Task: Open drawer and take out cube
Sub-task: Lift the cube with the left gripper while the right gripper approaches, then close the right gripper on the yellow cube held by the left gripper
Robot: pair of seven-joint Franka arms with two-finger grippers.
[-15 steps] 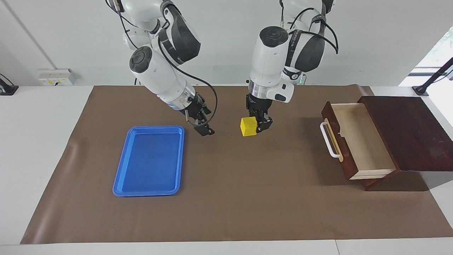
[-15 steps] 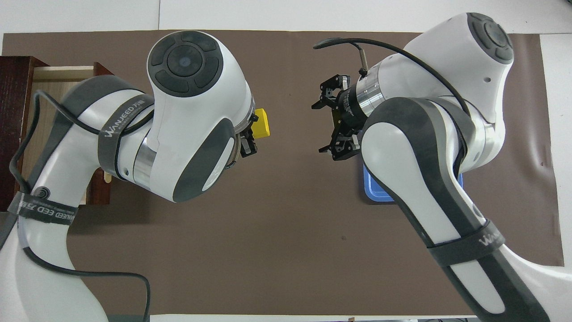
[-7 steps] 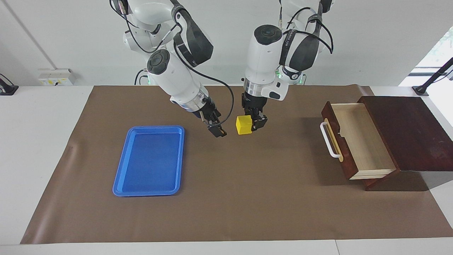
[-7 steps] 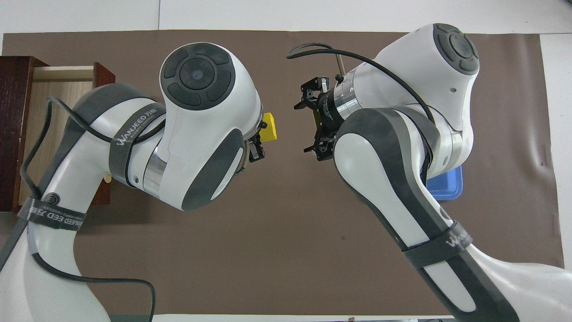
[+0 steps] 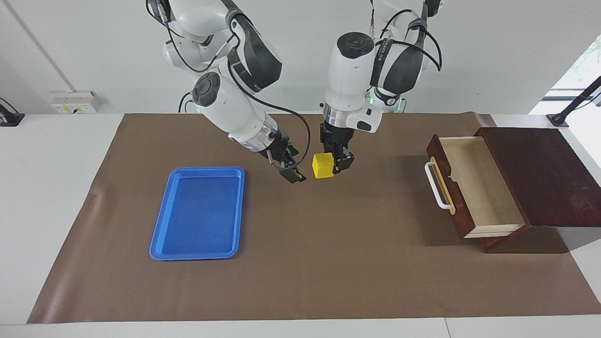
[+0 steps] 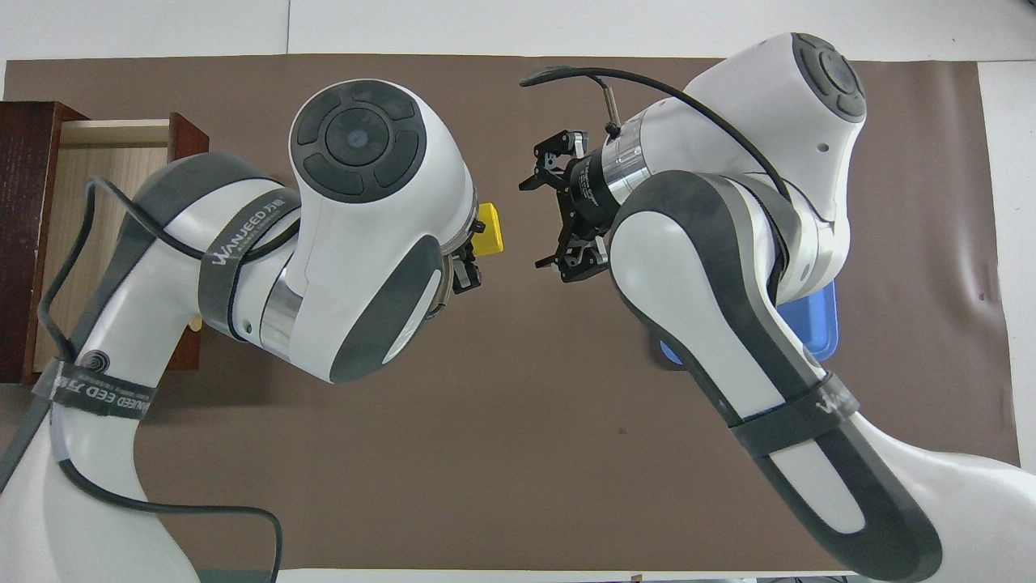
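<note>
Matt brown paper-like sheet (image 5: 328, 263) over the smooth white desk (image 5: 47, 188). Glossy blue plastic tray (image 5: 199, 213) beside the right end effector (image 5: 295, 174). Smooth yellow plastic-looking cube (image 5: 323, 165) in the left end effector (image 5: 334, 164). Polished dark wood drawer (image 5: 469, 185), pale raw-wood inside.

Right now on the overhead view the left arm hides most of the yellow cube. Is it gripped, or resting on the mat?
Observer: Gripped. The left gripper is shut on the cube, which hangs above the mat.
Operator: The same arm covers the drawer. Anything left inside?
Observer: No. The drawer stands pulled open and its pale interior is bare.
Operator: And the blue tray under the right arm?
Observer: The tray holds nothing.
</note>
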